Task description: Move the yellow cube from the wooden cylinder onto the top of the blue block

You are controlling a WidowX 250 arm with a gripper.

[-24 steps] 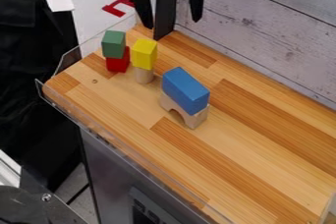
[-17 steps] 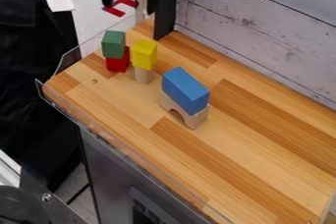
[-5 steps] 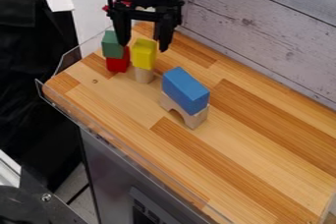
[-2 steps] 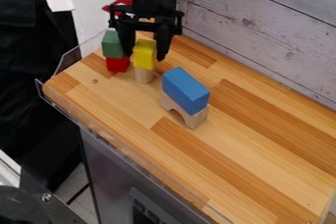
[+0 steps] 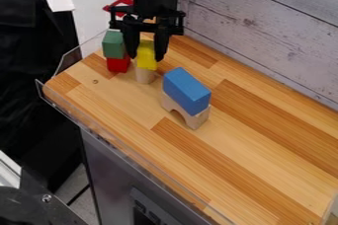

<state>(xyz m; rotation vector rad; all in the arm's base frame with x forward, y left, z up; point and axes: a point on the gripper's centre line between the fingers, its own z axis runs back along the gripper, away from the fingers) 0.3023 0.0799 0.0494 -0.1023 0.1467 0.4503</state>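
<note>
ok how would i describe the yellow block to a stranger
Look at the far-left end of the wooden tabletop, under the gripper. Of two stacks there, the yellow block tops the one nearer the blue block. It stands on a pale cylinder, between the gripper's fingers; the green block sits on a red block.

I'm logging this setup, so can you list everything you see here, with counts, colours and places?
Yellow block: one, yellow, on the cylinder
Cylinder: one, pale wood, upright
Green block: one, green, on the red block
Red block: one, red, on the tabletop
Blue block: one, blue, on the arch
Arch: one, pale wood, on the tabletop
Tabletop: one, brown wood
Planked wall: one, greyish, behind
Red item: one, unclear, beyond the tabletop
Dark fabric: black, left
Tool: one, black, gripping the yellow block
</note>
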